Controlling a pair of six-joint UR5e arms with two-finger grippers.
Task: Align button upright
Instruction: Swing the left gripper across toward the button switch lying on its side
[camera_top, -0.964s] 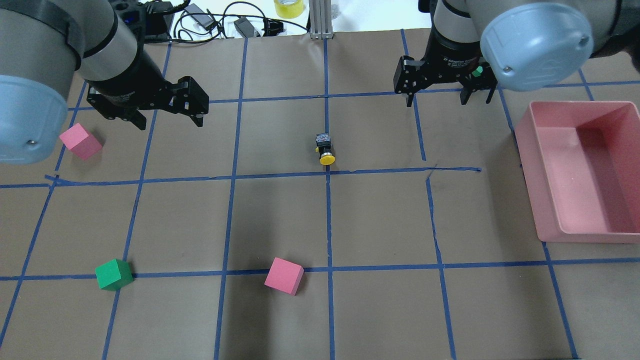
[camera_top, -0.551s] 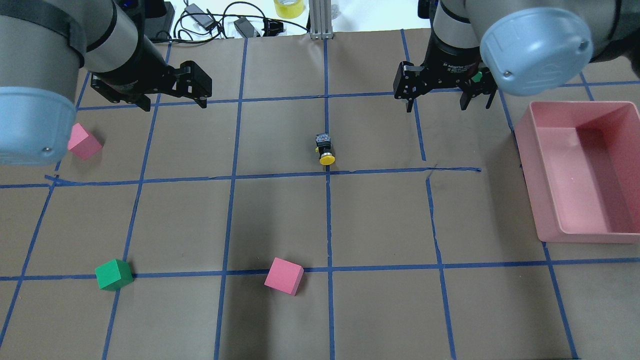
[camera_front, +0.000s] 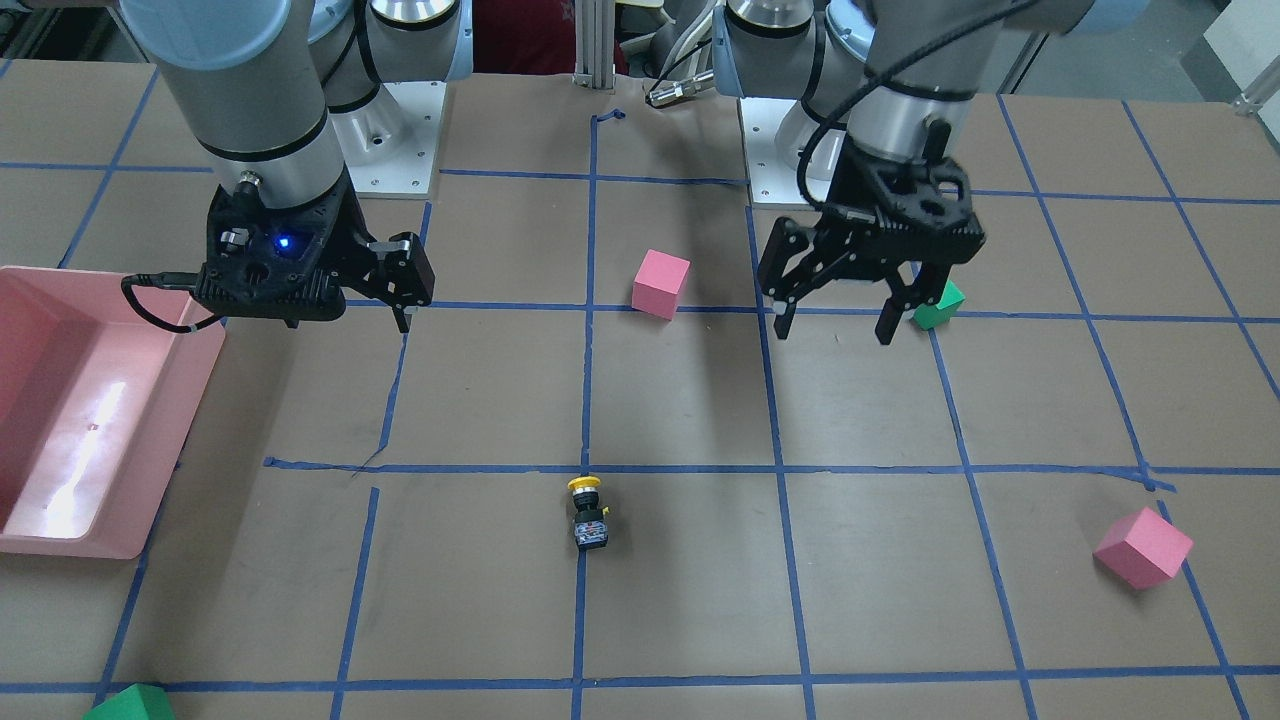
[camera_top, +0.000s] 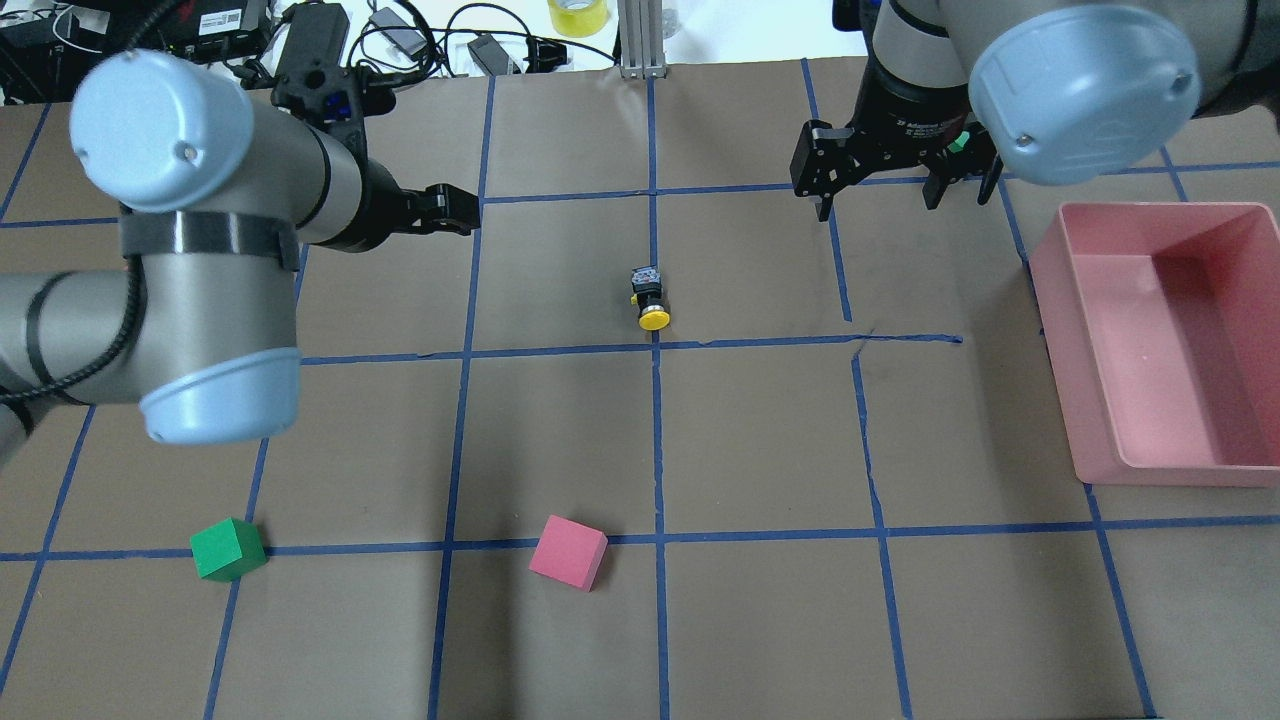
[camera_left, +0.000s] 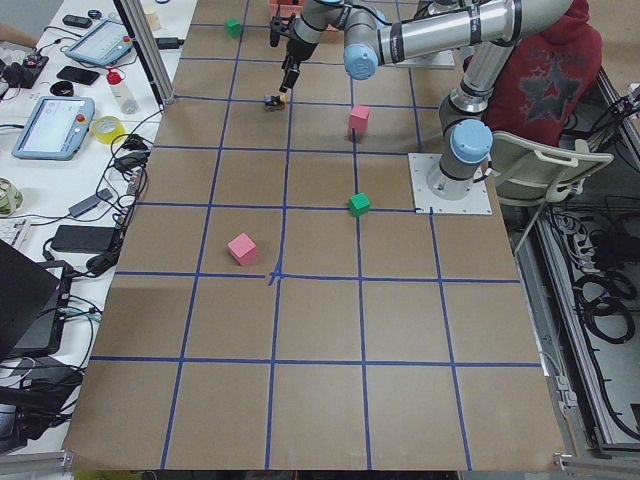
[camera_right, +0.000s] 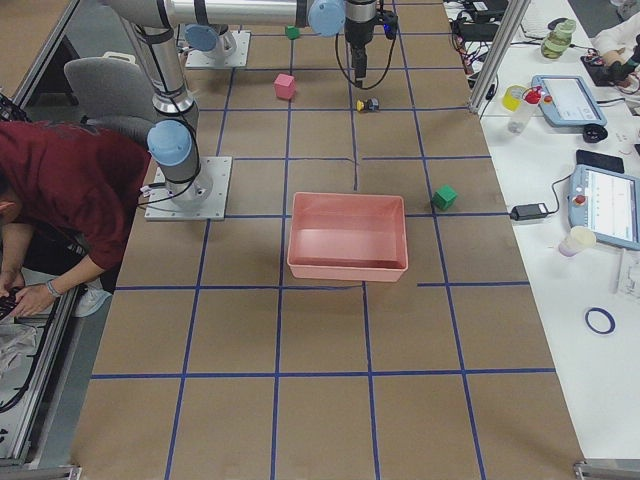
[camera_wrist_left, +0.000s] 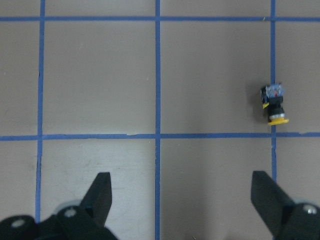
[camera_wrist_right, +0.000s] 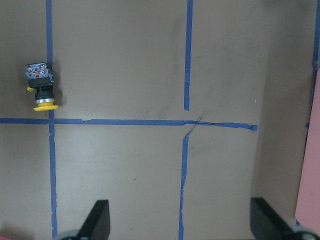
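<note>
The button lies on its side on the brown paper near the table's middle, its yellow cap toward the robot. It also shows in the front view, the left wrist view and the right wrist view. My left gripper hangs open and empty above the table, well to the left of the button; its fingers frame bare paper. My right gripper is open and empty, behind and to the right of the button.
A pink bin stands at the right edge. A pink cube and a green cube sit near the robot. Another pink cube lies far left, and a green cube at the far right. Cables lie beyond the far edge.
My left arm has swung so its elbow now covers the overhead view's left side and hides the far-left pink cube; its gripper has moved right. The right gripper and button have stayed put.
</note>
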